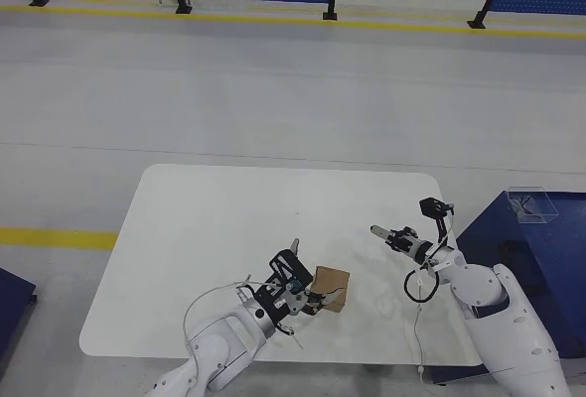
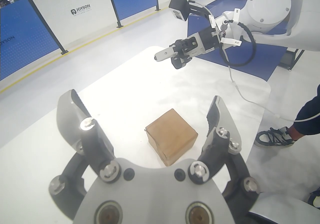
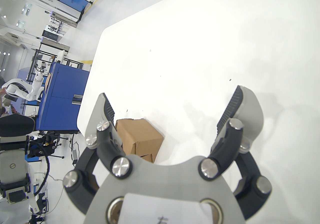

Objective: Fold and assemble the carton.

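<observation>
White table [image 1: 223, 228], smooth, rounded corners, serves as work surface.

We start at the left gripper [image 2: 144, 96]: released, fingers [image 2: 66, 114] spread wide, nothing held. Pads are dark ribbed rubber on pale shells. We find the carton [image 2: 172, 132] directly ahead of it and lower, lined up w/ the gap btwn the fingers. No contact visible.

Next, the right gripper [image 3: 172, 92]: likewise released and empty, same ribbed pads. It hangs above the table toward the robot's right, well apart from the carton.

Pos. of carton: on the table, near the edge closest to the robot. In the top view it sits just beside the left gripper, so we rate the left arm as clearly the nearer.

Cond. of carton: brown corrugated board, plain, dull finish, approx. cube-shaped, so no long axis to speak of. Its top and the two faces seen from the left wrist read flat and closed. One face seen from the right wrist shows a flap seam, w/ the lower flap edge standing slightly proud.

Judgement: assembly looks near done, and that seam face likely needs a press. We note a vertical edge, not a flat face, points at the left gripper, so a closing move would meet the box corner-on. Board is light and may slide on the slick top.
</observation>
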